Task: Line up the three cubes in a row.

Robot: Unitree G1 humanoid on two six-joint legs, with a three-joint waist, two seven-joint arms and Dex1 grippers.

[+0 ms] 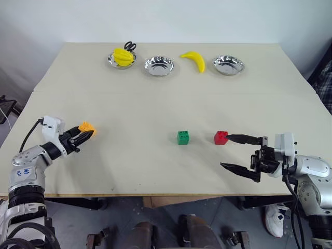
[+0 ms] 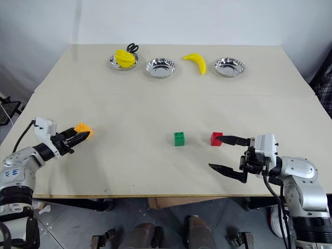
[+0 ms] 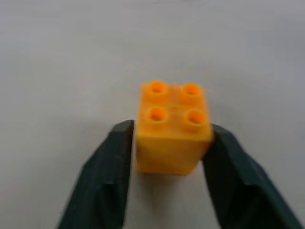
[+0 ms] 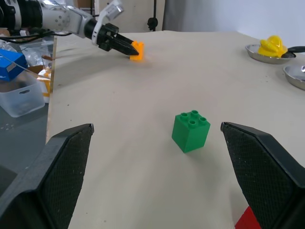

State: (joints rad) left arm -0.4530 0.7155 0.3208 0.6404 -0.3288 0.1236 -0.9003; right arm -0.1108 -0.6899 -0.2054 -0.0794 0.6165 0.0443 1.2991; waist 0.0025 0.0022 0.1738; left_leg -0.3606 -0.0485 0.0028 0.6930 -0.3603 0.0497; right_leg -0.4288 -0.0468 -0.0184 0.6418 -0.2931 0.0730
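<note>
At the table's left side, the orange cube (image 1: 86, 126) is clamped between the black fingers (image 3: 107, 167) of my left gripper (image 1: 89, 134), which is shut on its two sides. The cube's studs face up. The green cube (image 1: 183, 137) stands alone on the table near the middle front. Just right of it sits the red cube (image 1: 221, 137). My right gripper (image 1: 224, 151) is open wide, pointing left; its farther fingertip reaches the red cube's right side and nothing lies between the fingers.
Along the far edge stand three steel bowls (image 1: 159, 66), the left one (image 1: 113, 62) holding a yellow toy. Black scissors (image 1: 129, 45) lie behind it, and a yellow banana (image 1: 194, 59) lies between the middle and right bowls. A plastic bin (image 4: 21, 98) sits off the table.
</note>
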